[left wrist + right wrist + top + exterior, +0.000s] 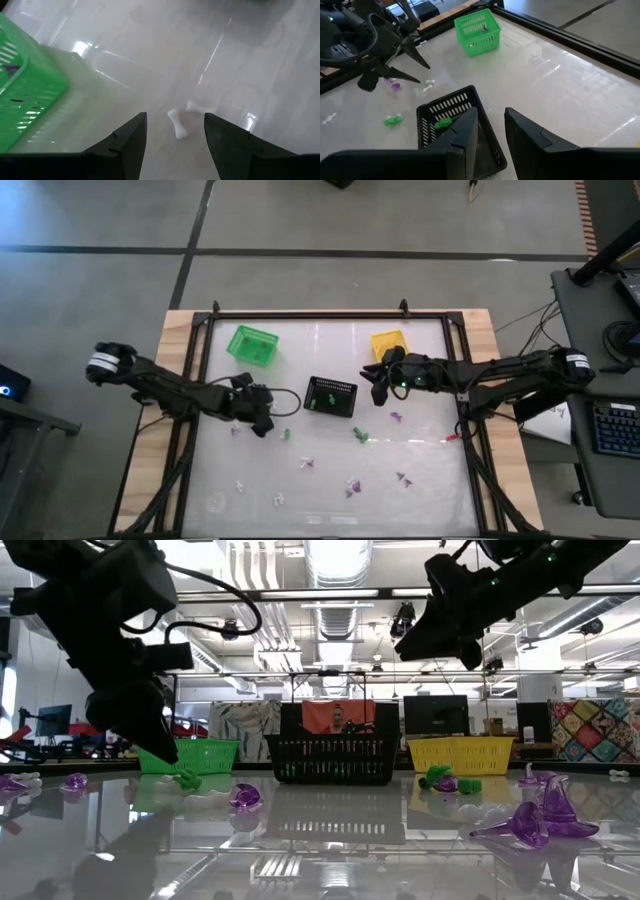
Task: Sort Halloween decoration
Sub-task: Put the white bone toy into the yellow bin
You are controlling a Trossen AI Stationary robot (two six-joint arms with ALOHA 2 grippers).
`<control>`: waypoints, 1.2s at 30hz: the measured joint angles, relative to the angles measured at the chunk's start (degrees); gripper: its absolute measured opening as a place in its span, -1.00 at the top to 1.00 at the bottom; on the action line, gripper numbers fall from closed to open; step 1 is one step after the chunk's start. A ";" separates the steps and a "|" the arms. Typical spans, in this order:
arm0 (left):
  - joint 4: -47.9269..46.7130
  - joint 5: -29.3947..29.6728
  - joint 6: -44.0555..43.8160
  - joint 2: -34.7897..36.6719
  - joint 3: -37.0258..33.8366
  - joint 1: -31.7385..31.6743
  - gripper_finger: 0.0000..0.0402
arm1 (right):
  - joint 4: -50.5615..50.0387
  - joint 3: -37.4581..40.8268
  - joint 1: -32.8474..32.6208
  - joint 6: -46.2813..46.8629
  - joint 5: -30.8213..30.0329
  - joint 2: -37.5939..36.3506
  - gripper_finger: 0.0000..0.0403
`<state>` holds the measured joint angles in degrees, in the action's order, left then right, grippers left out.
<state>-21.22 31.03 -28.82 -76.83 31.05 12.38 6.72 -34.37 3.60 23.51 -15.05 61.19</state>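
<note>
The Halloween decoration (352, 485) was seen as tiny plastic trinkets in purple, white and green, strewn mostly over the near half of the glossy white table (420, 480); two green pieces (443, 122) lay inside the black basket (331, 396). A small white bone-shaped piece (177, 123) was found on the bare surface just ahead of the left gripper (262, 420), whose fingers were partly open, with nothing held. The right gripper (379, 383) was held above the table between the black basket and the yellow basket (389, 343), its fingers parted by a narrow gap and empty. The green basket (252, 344) was set near the far left edge. Open surface was left between the baskets and the dark frame (330, 314).
</note>
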 joint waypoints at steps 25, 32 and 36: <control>19.86 0.63 1.00 4.93 -13.39 0.00 0.12 | 2.19 0.00 0.00 0.52 0.00 0.02 0.57; 24.65 0.61 1.09 4.32 -15.91 0.00 0.30 | 2.34 0.00 0.00 0.95 -0.01 0.02 0.58; 24.74 0.61 0.87 4.30 -16.77 0.00 0.42 | 2.50 0.00 0.00 1.12 0.00 0.02 0.58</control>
<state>3.52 31.64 -27.95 -72.53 14.28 12.38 9.22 -34.37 3.60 24.63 -15.05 61.21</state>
